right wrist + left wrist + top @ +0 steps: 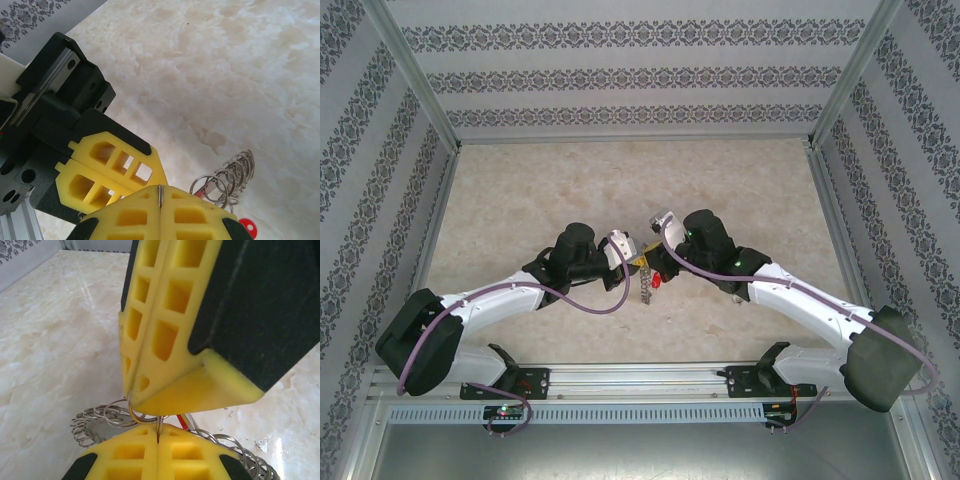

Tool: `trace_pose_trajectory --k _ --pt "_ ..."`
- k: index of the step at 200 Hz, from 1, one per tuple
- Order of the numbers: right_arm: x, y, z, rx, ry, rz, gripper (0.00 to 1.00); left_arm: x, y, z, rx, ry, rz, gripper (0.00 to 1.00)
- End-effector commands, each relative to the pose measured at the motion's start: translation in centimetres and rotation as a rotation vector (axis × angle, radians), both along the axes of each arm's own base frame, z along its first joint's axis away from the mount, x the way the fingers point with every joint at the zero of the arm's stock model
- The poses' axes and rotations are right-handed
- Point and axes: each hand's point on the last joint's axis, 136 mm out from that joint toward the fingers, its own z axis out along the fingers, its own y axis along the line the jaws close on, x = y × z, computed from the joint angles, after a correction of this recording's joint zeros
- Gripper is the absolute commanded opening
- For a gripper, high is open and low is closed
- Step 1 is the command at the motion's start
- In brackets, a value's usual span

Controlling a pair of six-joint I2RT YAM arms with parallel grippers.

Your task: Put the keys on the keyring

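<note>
Left gripper (158, 439), closest, is clenched on a thin metal sliver (loop or key blade, unclear). Right gripper (131, 396) pinches a wire loop of the keyring (97, 425) at the middle of the bench (45, 350), a red key (245, 226) just beside its loops.

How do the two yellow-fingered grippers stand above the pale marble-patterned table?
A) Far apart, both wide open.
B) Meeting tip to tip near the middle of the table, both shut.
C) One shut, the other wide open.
B: the left gripper and the right gripper each show fingers pressed together, their tips close to each other, with the silvery wire-looped keyring beside them.
</note>
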Motion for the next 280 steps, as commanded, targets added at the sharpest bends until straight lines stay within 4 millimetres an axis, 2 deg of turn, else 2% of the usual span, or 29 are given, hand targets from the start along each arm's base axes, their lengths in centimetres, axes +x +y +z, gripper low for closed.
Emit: trace_pose_trajectory --k 1,20,41,114,139,167,217,236,248,264,280 --pt "-0.3 -0.4 0.4 -0.008 -0.016 -0.016 0.00 0.3 0.0 1.3 -0.021 -0.030 0.022 0.20" --pt "0.0 -1.7 -0.6 -0.028 0.019 -0.077 0.00 0.2 0.3 1.3 -0.031 -0.027 0.039 0.29" --pt "-0.1 -2.9 -1.8 -0.031 0.058 -0.134 0.00 0.0 0.8 1.8 -0.055 -0.026 0.061 0.33" --pt "-1.8 -7.4 -5.8 -0.048 0.173 -0.321 0.00 -0.4 2.5 2.9 -0.110 -0.025 0.149 0.35" --pt "-2.7 -8.6 -7.8 -0.047 0.244 -0.385 0.00 -0.3 2.5 2.5 -0.114 0.011 0.167 0.35" --pt "-3.9 -9.2 -9.9 -0.025 0.331 -0.440 0.00 0.4 3.1 2.0 -0.149 0.117 0.271 0.36" --pt "-5.7 -9.8 -13.3 -0.058 0.452 -0.498 0.00 1.3 5.5 -0.3 -0.181 0.341 0.515 0.39" --pt "-6.4 -10.3 -14.2 -0.105 0.504 -0.516 0.16 1.1 6.3 -1.1 -0.176 0.395 0.569 0.42" --pt "-6.4 -11.4 -14.7 -0.157 0.521 -0.579 0.28 1.1 7.0 -1.7 -0.175 0.440 0.628 0.46" --pt "-6.1 -13.6 -15.1 -0.227 0.525 -0.688 0.33 0.7 7.4 -2.2 -0.175 0.482 0.647 0.48" --pt "-5.3 -15.0 -15.0 -0.228 0.527 -0.753 0.38 0.5 8.2 -3.2 -0.179 0.545 0.706 0.62"
